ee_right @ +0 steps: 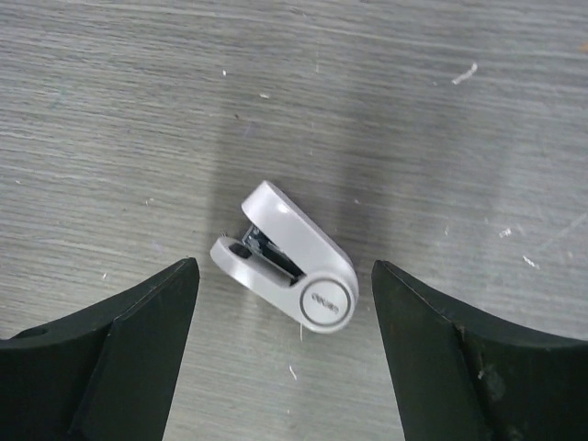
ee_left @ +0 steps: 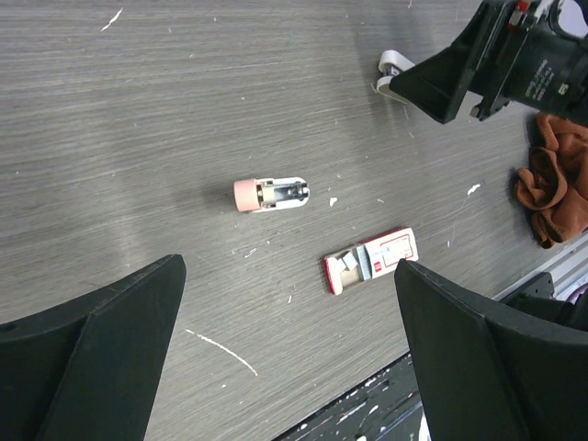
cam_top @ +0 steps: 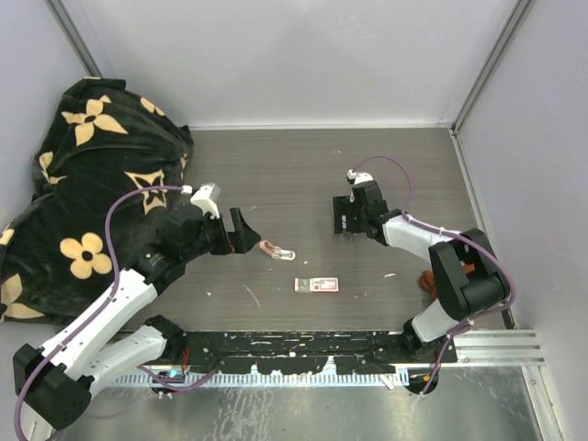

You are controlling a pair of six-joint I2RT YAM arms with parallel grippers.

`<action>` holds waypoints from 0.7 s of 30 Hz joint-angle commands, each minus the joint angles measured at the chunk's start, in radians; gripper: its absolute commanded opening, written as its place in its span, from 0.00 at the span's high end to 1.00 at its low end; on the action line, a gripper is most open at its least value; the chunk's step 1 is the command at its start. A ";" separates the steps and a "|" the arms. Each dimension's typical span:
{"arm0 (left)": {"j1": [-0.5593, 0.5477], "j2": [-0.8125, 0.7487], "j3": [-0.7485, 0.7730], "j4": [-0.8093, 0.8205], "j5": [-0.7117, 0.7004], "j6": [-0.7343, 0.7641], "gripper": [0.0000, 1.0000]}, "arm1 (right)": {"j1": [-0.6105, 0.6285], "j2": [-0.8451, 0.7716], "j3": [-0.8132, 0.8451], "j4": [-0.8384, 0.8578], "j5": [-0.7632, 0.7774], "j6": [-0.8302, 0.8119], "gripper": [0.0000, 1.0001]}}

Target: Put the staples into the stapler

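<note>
The left arm reaches toward 2 o'clock with the left gripper spread wide, while the right arm bends at the elbow toward 10 o'clock, the right gripper likewise parted and apparently pointing downward.

The left gripper and right gripper are black, on white-and-black arms with purple cables.

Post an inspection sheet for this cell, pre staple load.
Surface: dark grey wood-grain table, white flecks, scratches.
Job's things: small red-and-white staple box, one end open, flat; white stapler with pink end beside it, apart; plain white mini stapler below right gripper.
Clutter: crumpled orange-brown cloth near right arm base.
Grippers: left gripper open, empty; right gripper open, empty.
Cables: purple cables looped along both arms.
Surroundings: black blanket with tan flowers at left; pale walls.
</note>
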 commanded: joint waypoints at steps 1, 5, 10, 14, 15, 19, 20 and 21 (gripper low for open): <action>0.005 -0.022 -0.009 -0.015 -0.009 -0.006 0.00 | -0.003 0.047 0.071 0.043 -0.076 -0.078 0.18; 0.005 -0.014 -0.009 -0.016 -0.009 -0.003 0.00 | 0.015 0.057 0.072 0.043 -0.230 -0.078 0.20; 0.005 0.005 -0.013 -0.002 -0.006 -0.006 0.00 | 0.123 0.017 0.078 -0.023 -0.303 -0.101 0.23; 0.005 0.019 -0.018 0.008 -0.001 -0.015 0.00 | 0.176 -0.048 0.044 -0.020 -0.329 -0.074 0.24; 0.004 0.021 -0.018 0.007 0.001 -0.016 0.00 | 0.176 -0.066 0.033 -0.009 -0.312 -0.058 0.24; 0.004 0.023 -0.020 0.013 0.007 -0.018 0.00 | 0.176 -0.103 0.017 -0.008 -0.164 0.013 0.24; 0.004 0.022 -0.021 0.020 0.012 -0.016 0.00 | 0.175 -0.104 0.017 -0.009 -0.129 0.032 0.24; 0.006 0.023 -0.020 0.031 0.020 -0.009 0.00 | 0.174 -0.105 0.016 -0.010 -0.099 0.056 0.24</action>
